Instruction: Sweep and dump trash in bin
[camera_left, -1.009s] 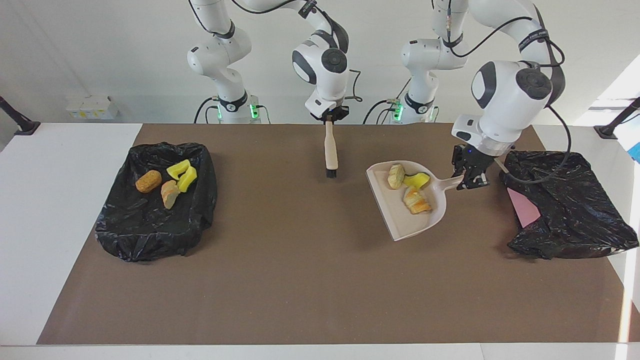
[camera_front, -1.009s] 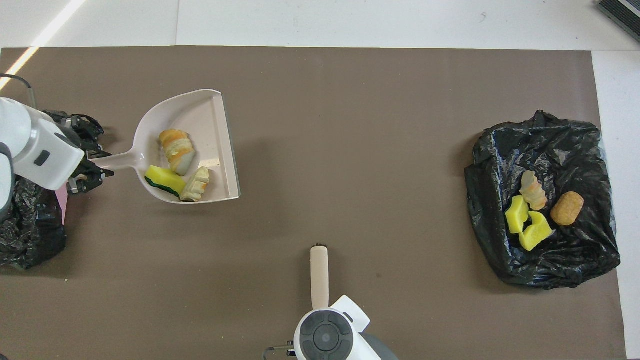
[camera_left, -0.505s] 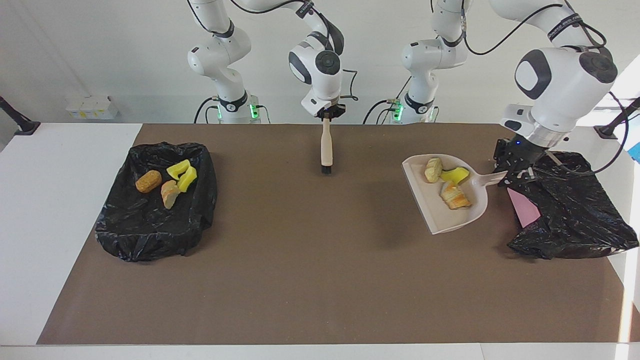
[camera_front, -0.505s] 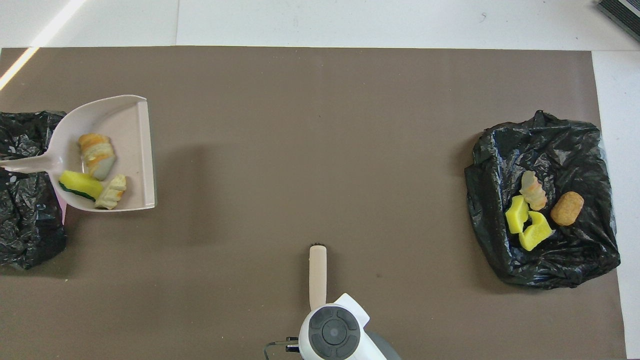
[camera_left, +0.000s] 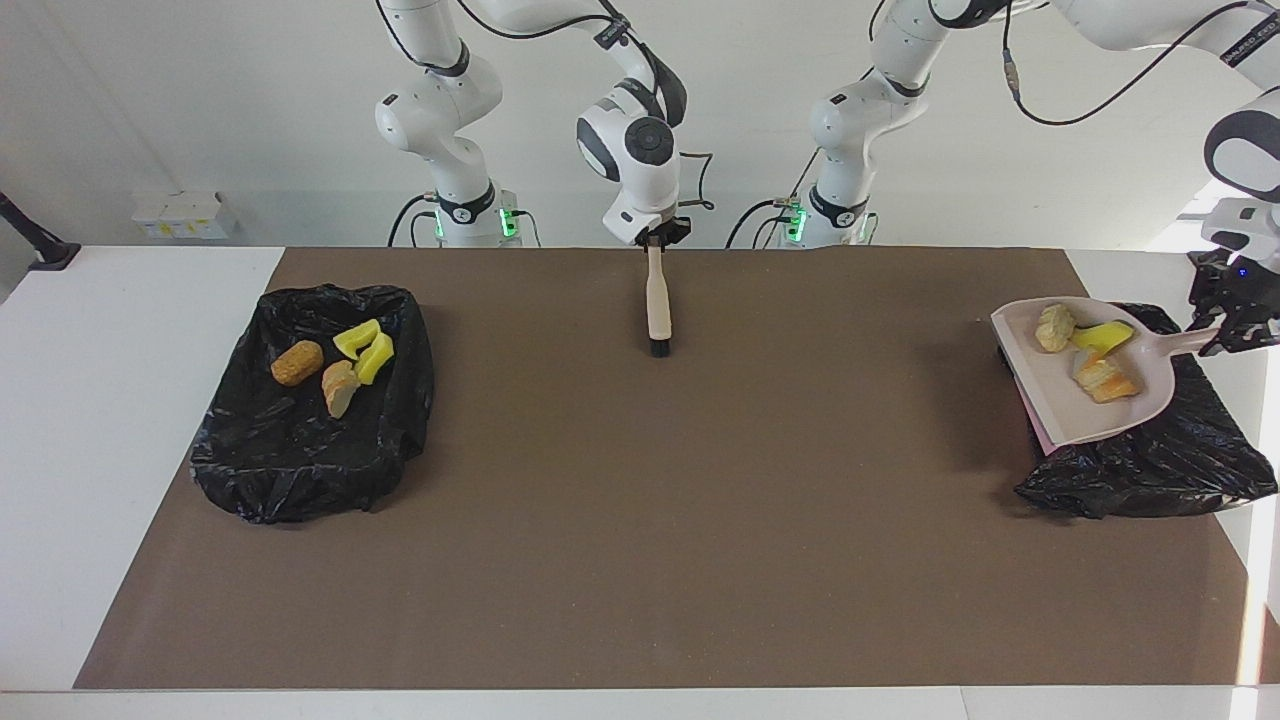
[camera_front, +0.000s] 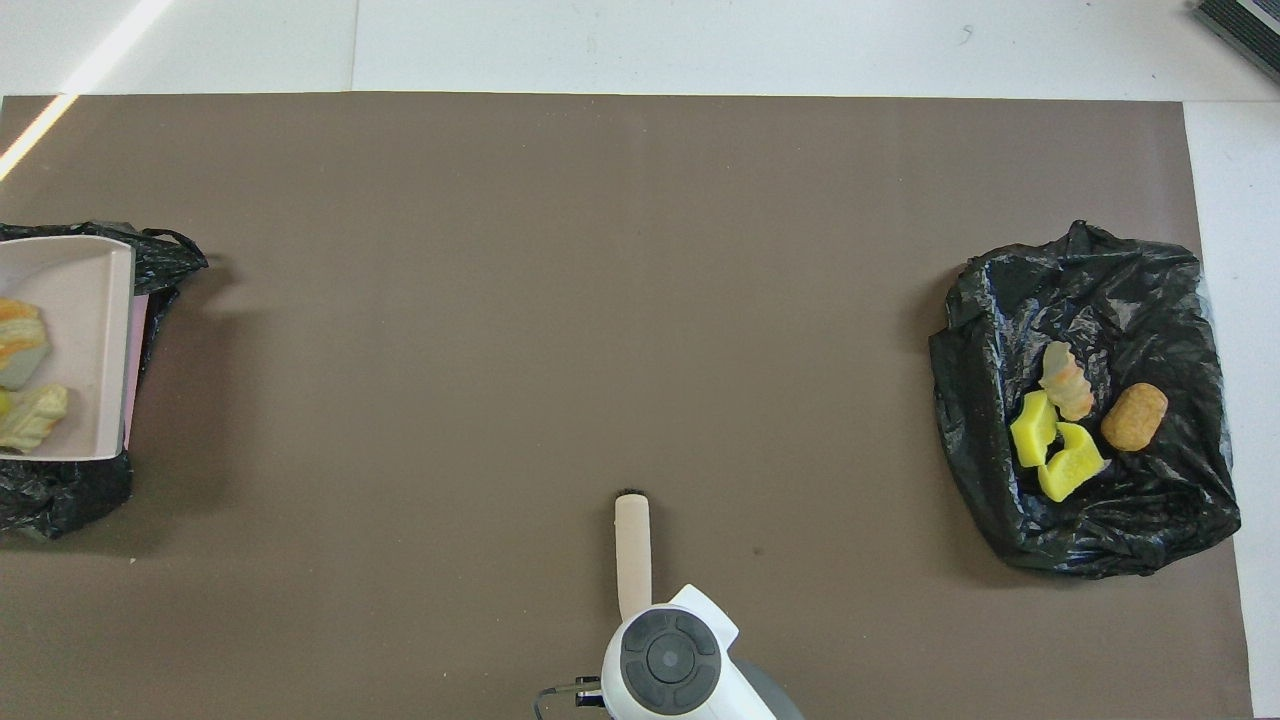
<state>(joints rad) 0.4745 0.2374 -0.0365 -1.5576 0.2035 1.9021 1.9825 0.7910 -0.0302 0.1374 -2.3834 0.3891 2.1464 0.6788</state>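
Split in two lots, the trash. In the beige dustpan (camera_left: 1060, 405), at 3 o'clock in the facing view: a pale tan scrap (camera_left: 1055, 327) at the pan's 11 o'clock, a yellow scrap with a green side (camera_left: 1103, 337) just beside it toward the handle, and an orange and tan scrap (camera_left: 1105, 380) at 5 o'clock from the tan one. All three close together at the handle end of the pan.

Held up over the black-bagged bin (camera_left: 1150, 465) at the left arm's end of the table (camera_left: 640, 560), pan mouth turned toward the table's middle. Under the pan's open edge, a pink strip (camera_left: 1037, 425).

Pinching the dustpan's handle tip, at 3 o'clock from the pan: the left claw (camera_left: 1232, 325), pressed together on it.

At 9 o'clock in the same view, well apart, a second black-bagged bin (camera_left: 300, 465) with the other four pieces lying inside: an orange-brown lump (camera_left: 297, 362), two bright yellow scraps (camera_left: 356, 340) touching each other, and a tan scrap (camera_left: 339, 387) at their 7 o'clock.

At 12 o'clock, near the robots' edge of the table: the right claw (camera_left: 655, 235) around the top of the beige hand brush (camera_left: 657, 300), bristle end down at 6 o'clock from it. Cannot tell whether clamped or slackened there, nor whether the bristles touch the table.
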